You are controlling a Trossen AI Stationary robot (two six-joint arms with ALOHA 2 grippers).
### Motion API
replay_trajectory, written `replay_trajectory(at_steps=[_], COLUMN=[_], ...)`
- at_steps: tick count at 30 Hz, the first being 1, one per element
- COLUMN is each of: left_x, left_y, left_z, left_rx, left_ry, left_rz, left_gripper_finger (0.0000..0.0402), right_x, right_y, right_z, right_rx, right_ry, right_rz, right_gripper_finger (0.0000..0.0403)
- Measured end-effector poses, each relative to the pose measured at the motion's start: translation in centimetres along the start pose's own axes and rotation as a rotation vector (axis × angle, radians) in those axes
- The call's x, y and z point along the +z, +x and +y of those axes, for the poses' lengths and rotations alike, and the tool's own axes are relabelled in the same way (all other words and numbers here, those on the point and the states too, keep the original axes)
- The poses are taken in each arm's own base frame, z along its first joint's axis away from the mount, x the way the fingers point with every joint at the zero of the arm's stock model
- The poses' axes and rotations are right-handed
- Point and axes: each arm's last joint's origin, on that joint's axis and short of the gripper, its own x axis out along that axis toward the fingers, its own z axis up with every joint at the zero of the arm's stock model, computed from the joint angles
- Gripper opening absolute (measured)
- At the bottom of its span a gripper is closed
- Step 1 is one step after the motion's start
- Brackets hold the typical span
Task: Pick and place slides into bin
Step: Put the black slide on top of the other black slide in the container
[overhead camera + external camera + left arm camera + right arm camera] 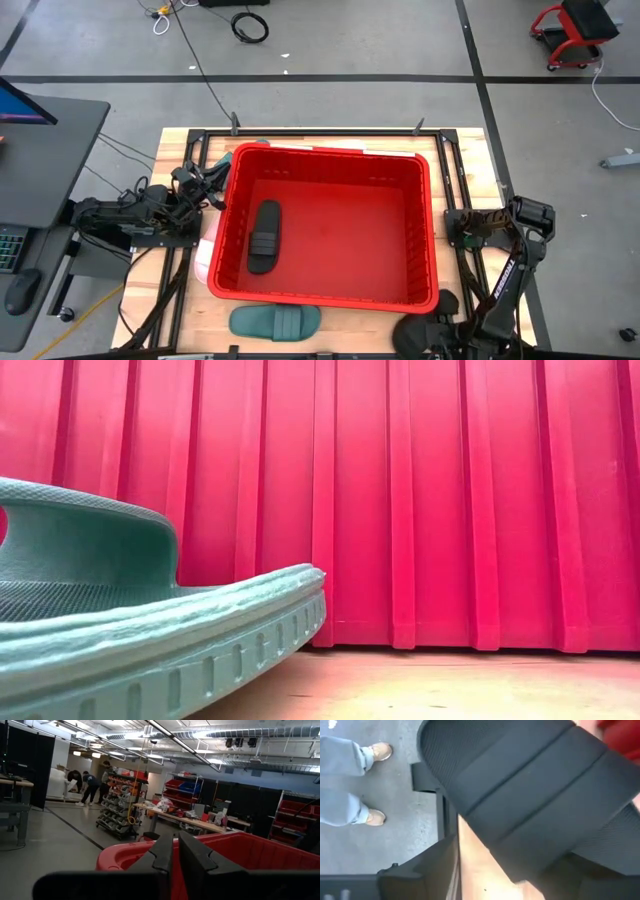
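The red bin stands mid-table with one black slide lying flat on its floor. A teal slide lies sole-down on the table in front of the bin's near wall. A pale slide shows beside the bin's left wall. Another black slide lies at the near right corner. My right gripper points down over it, open; bare table wood shows between one finger and the slide's strap. My left gripper waits shut at the bin's left rim, holding nothing.
Black metal frame rails run along the table's sides and far edge. The bin takes up most of the tabletop. A person's legs and shoes stand on the floor just past the table's near edge. A desk stands off the table's left side.
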Motion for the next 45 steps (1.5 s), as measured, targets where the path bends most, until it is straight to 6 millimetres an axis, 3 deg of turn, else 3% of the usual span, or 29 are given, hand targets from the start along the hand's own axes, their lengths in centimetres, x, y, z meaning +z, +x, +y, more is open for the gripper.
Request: replay_trajectory(at_steps=[12,16,20,24,31,34,39,45], left_x=[0.0,0.0,0.0,0.0,0.0,0.0,0.0,0.0], left_y=[0.0,0.0,0.0,0.0,0.0,0.0,0.0,0.0], left_z=[0.0,0.0,0.0,0.0,0.0,0.0,0.0,0.0], left_rx=[0.000,0.000,0.000,0.000,0.000,0.000,0.000,0.000], left_ry=[0.000,0.000,0.000,0.000,0.000,0.000,0.000,0.000], left_rz=[0.000,0.000,0.000,0.000,0.000,0.000,0.000,0.000], left_gripper_finger=[0.0031,0.0028,0.0032,0.0039,0.0036,0.0032,0.0028,0.0037], right_x=[0.2,0.2,0.6,1.4,3.2,4.1,6.6,11.4], right_y=[0.0,-0.3,-1.0,-3.1,-8.2,-10.4,-13.8,-18.5], right_z=[0.0,0.6,1.2,1.2,1.2,0.7,0.2,0.5], right_rx=[-0.009,0.063,0.147,0.230,0.492,0.597,0.750,0.797], right_ry=[-0.015,-0.031,-0.031,-0.029,-0.223,-0.219,-0.143,-0.180], right_rz=[-0.047,-0.027,-0.047,-0.085,-0.157,-0.198,-0.338,-0.563], right_gripper_finger=[0.0068,0.0013,0.0019,0.0009,0.0018,0.0009,0.0009,0.0009])
